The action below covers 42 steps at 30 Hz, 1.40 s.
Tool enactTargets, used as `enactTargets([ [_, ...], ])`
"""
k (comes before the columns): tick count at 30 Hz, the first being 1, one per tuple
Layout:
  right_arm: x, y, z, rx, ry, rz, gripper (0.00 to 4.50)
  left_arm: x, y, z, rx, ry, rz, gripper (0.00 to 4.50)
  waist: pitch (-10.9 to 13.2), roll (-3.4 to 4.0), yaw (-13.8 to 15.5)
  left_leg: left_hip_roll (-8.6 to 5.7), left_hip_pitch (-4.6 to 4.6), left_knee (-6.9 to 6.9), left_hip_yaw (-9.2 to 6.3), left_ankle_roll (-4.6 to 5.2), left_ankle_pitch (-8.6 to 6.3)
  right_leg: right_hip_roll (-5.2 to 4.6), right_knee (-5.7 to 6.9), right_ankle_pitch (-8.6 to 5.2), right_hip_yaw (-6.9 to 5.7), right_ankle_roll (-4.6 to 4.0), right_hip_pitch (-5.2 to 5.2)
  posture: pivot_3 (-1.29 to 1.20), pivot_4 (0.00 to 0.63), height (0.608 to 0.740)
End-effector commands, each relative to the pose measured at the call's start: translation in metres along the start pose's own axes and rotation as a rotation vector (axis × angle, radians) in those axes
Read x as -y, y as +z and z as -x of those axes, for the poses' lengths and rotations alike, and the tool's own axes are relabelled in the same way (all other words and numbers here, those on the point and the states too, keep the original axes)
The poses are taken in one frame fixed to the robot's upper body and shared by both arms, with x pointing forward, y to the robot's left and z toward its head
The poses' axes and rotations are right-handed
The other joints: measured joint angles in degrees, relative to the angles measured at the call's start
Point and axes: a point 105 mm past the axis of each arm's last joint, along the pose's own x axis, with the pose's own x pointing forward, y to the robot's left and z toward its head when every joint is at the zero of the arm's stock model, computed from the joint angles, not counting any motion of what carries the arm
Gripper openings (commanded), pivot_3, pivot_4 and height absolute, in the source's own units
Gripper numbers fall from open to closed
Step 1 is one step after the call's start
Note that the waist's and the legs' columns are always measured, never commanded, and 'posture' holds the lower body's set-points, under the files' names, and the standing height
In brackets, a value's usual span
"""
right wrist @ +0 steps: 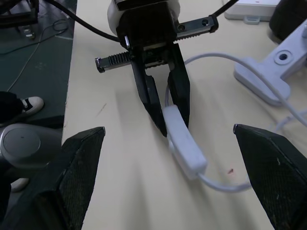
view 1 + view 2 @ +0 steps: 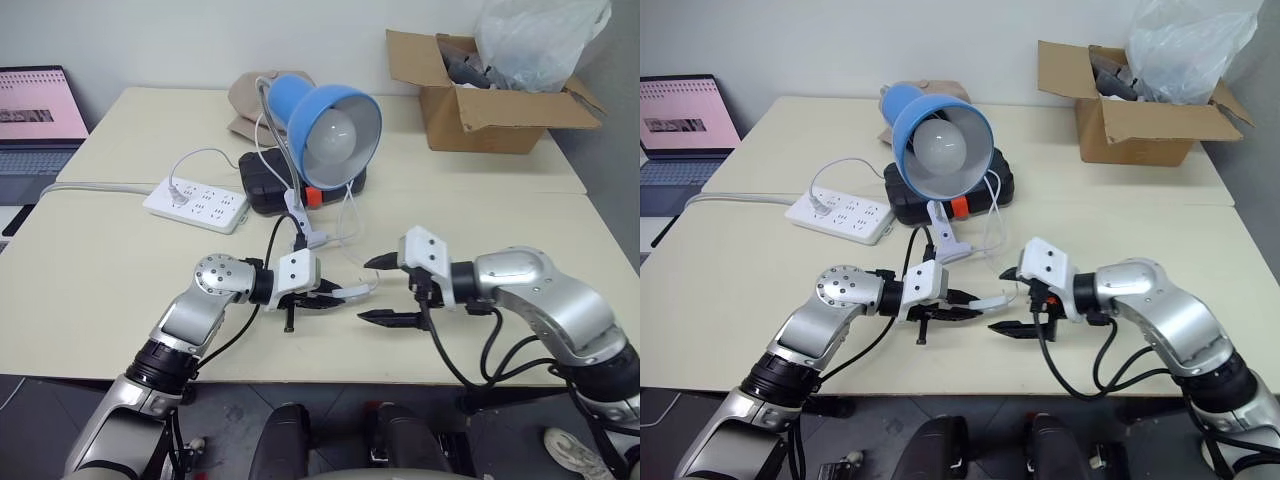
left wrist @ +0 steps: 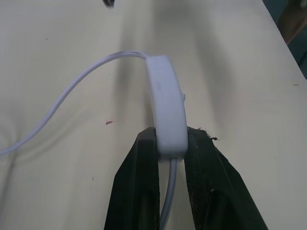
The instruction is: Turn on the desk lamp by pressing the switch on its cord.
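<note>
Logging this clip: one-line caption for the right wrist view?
Left gripper shut on the switch, facing the open right gripper above the table.

The desk lamp (image 2: 335, 120) hides part of the black case (image 2: 268, 185) behind it and most of the tan cloth item (image 2: 250, 95) at the table's far edge. The laptop (image 2: 35, 120) is cut off by the frame's left edge. The plastic bag (image 2: 540, 40) in the cardboard box (image 2: 480, 100) runs past the top edge. In the left wrist view, the cord (image 3: 169, 201) below the switch (image 3: 165, 105) disappears between the jaws at the bottom edge.
</note>
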Motion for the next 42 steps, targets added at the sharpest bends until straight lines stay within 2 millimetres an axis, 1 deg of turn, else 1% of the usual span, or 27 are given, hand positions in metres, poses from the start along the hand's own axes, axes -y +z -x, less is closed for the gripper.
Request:
enactTargets([
  [1,0.003,0.004,-0.006,0.001,0.023,0.016,4.5,-0.002,0.012,0.005,0.032,0.011,-0.043,0.39,0.0,0.0,0.0,0.01,0.0,0.0,-0.01,0.0,0.0,0.0,0.0,0.0,-0.01,0.0,0.0,0.0,0.15,0.74],
  [5,0.005,0.001,-0.014,0.009,0.043,-0.005,4.5,-0.002,0.014,0.006,0.046,0.014,-0.036,0.39,0.0,0.0,0.0,0.0,0.0,0.0,-0.01,0.0,0.0,0.0,0.01,0.0,-0.02,0.0,0.0,0.0,0.15,0.74],
  [20,0.01,-0.009,-0.013,-0.012,0.039,-0.005,4.5,-0.001,0.014,0.006,0.051,0.018,-0.035,0.39,0.0,0.0,0.0,0.01,0.0,0.0,-0.01,0.0,0.0,0.01,0.02,0.0,-0.02,0.0,0.0,0.0,0.15,0.74],
  [21,0.01,-0.009,-0.012,-0.012,0.039,-0.003,4.12,-0.001,0.015,0.006,0.051,0.017,-0.036,0.39,0.0,0.0,0.0,0.01,0.0,0.0,0.0,0.0,0.0,0.01,0.02,0.0,-0.02,0.0,0.0,0.0,0.15,0.74],
  [22,0.01,-0.01,-0.012,-0.013,0.04,-0.002,4.04,0.0,0.015,0.006,0.051,0.018,-0.037,0.39,0.0,0.0,0.0,0.01,0.0,0.0,0.0,0.0,0.0,0.01,0.02,0.0,-0.02,0.0,0.0,0.0,0.15,0.74],
  [24,0.01,-0.011,-0.01,-0.017,0.038,0.002,3.57,-0.001,0.015,0.005,0.053,0.019,-0.038,0.39,0.0,0.0,0.0,0.01,0.0,0.0,0.0,0.0,0.0,0.01,0.02,0.0,-0.02,0.0,0.0,0.0,0.15,0.74],
  [25,0.011,-0.012,-0.01,-0.021,0.038,0.006,3.26,-0.001,0.016,0.005,0.055,0.022,-0.038,0.39,0.0,0.0,0.0,0.01,0.0,0.0,0.0,0.0,0.0,0.01,0.02,0.0,-0.02,0.0,0.0,0.0,0.15,0.74],
  [26,0.011,-0.013,-0.009,-0.024,0.038,0.007,3.15,-0.002,0.016,0.005,0.057,0.023,-0.038,0.39,0.0,0.0,0.0,0.01,0.0,0.0,-0.01,0.0,0.0,0.01,0.02,0.0,-0.02,0.0,0.0,0.0,0.15,0.74],
  [29,0.01,-0.017,-0.008,-0.041,0.042,0.025,2.56,-0.002,0.018,0.005,0.061,0.026,-0.04,0.39,0.0,0.0,0.0,0.01,0.0,0.0,0.0,0.0,0.0,0.01,0.02,0.0,-0.02,0.0,0.0,0.0,0.15,0.74],
  [30,0.01,-0.019,-0.008,-0.051,0.045,0.037,2.3,-0.003,0.019,0.004,0.062,0.028,-0.041,0.39,0.0,0.0,0.0,0.01,0.0,0.0,0.0,0.0,0.0,0.01,0.02,0.0,-0.02,0.0,0.0,0.0,0.15,0.74],
  [31,0.01,-0.02,-0.008,-0.059,0.049,0.048,2.16,-0.003,0.019,0.004,0.064,0.03,-0.042,0.39,0.0,0.0,0.0,0.01,0.0,0.0,0.0,0.0,0.0,0.01,0.02,0.0,-0.02,0.0,0.0,0.0,0.15,0.74],
  [33,0.009,-0.022,-0.008,-0.069,0.052,0.068,1.59,-0.005,0.02,0.004,0.066,0.032,-0.044,0.39,0.0,0.0,0.0,0.01,0.0,0.0,0.0,0.0,0.0,0.01,0.02,0.0,-0.02,0.0,0.0,0.0,0.15,0.74],
  [37,0.01,-0.023,-0.008,-0.075,0.056,0.102,0.82,-0.007,0.022,0.004,0.07,0.035,-0.047,0.39,0.0,0.0,0.0,0.01,0.0,0.0,0.0,0.0,0.0,0.02,0.02,0.0,-0.02,0.0,-0.01,0.0,0.15,0.74],
  [38,0.01,-0.023,-0.008,-0.076,0.057,0.11,0.72,-0.007,0.022,0.004,0.071,0.035,-0.048,0.39,0.0,0.0,0.0,0.02,0.0,0.0,0.0,0.0,0.0,0.02,0.02,0.0,-0.02,0.0,-0.01,0.0,0.15,0.74],
  [42,0.011,-0.022,-0.008,-0.073,0.058,0.128,0.65,-0.007,0.023,0.004,0.075,0.036,-0.05,0.39,0.0,0.0,0.0,0.01,0.0,0.0,0.0,0.0,0.0,0.02,0.02,0.0,-0.02,0.0,-0.01,0.0,0.15,0.74],
])
